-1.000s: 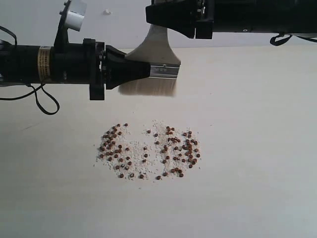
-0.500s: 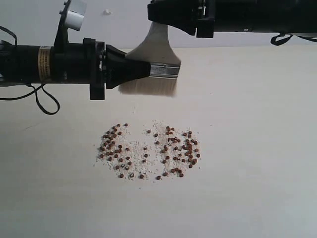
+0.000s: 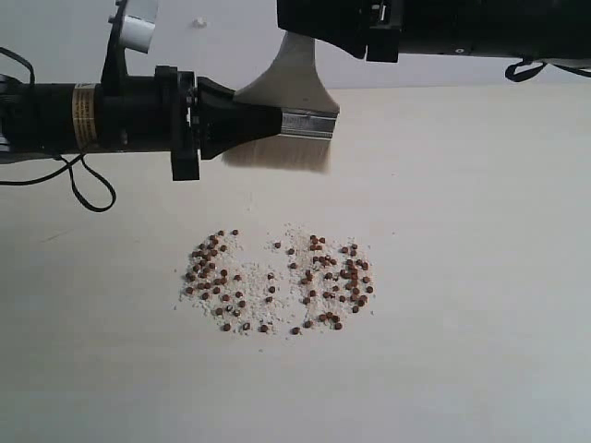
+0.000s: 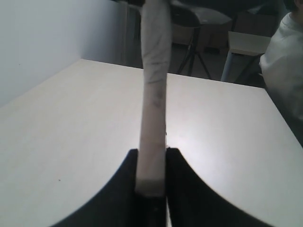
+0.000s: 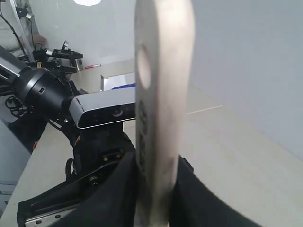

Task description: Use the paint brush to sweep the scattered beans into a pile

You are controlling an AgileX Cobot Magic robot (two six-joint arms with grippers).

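Note:
The beans point(image 3: 277, 281) lie in a loose reddish-brown patch with pale crumbs on the light table point(image 3: 480, 277). Beyond them, above the table, hangs the paint brush point(image 3: 294, 92), with its silver ferrule point(image 3: 309, 124) over cream bristles point(image 3: 277, 153) that point toward the beans. My left gripper point(image 3: 270, 124) is shut on the brush at the ferrule's left end. My right gripper point(image 3: 312, 44) is shut on the wooden handle from the right. In the left wrist view the brush point(image 4: 154, 94) stands edge-on between the jaws of the left gripper point(image 4: 151, 156). In the right wrist view the handle point(image 5: 163, 90) is clamped in the right gripper point(image 5: 155, 172).
A black cable loop point(image 3: 90, 189) hangs from the left arm at the table's left. The table's far edge meets a pale wall point(image 3: 222, 37). In the left wrist view a chair point(image 4: 194, 28) is past the table's far end and a seated person is beside its right edge.
The right gripper's jaws have closed on the handle. The brush has risen slightly and drifted back, and the left arm has shifted a little to the right with it.

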